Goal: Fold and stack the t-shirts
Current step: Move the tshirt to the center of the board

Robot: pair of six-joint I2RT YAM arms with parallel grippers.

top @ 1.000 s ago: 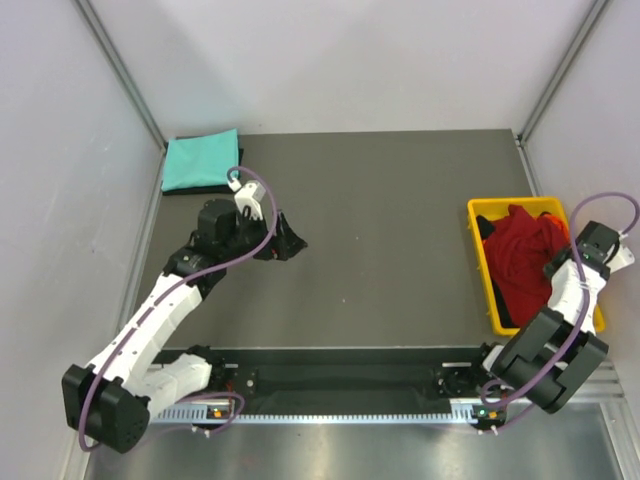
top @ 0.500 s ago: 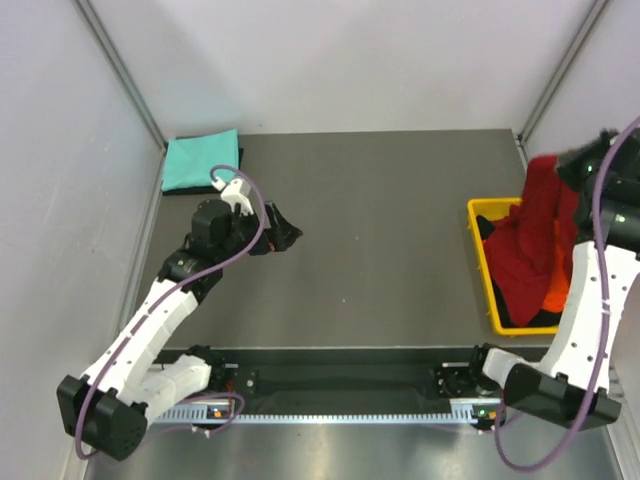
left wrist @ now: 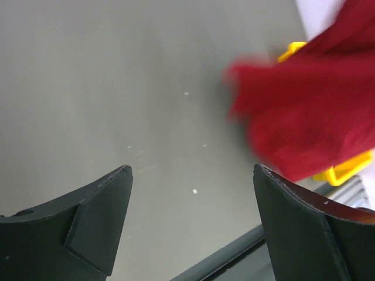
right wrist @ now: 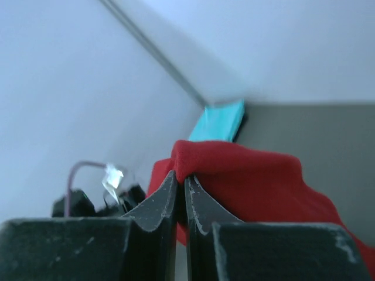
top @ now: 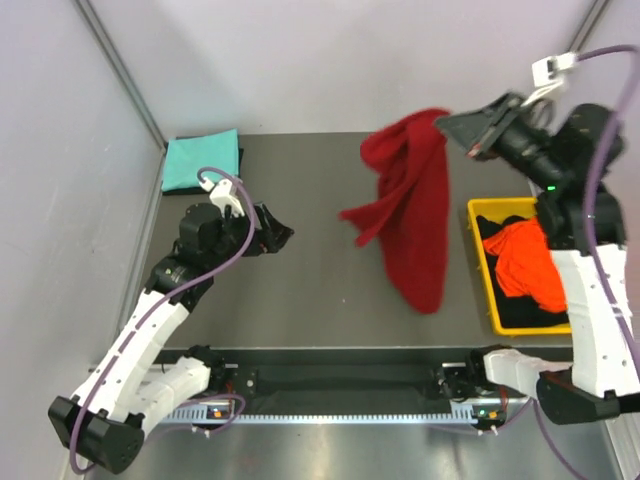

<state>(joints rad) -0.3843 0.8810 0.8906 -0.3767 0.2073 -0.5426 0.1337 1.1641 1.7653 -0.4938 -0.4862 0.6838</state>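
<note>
Grey table [top: 330,260] is overhung toward 2 o'clock by the dark red t-shirt [top: 415,215], pinched at one edge in the closed right hand [right wrist: 180,184], with the left hand [top: 272,232] wide and empty at 9 o'clock; a bunched landing is judged likely from that single pinch.

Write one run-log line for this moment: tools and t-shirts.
right tool: shut on dark red t-shirt, hanging above table | left tool: open, empty | teal t-shirt: folded, far-left corner | orange t-shirt, black t-shirt: in yellow bin
</note>
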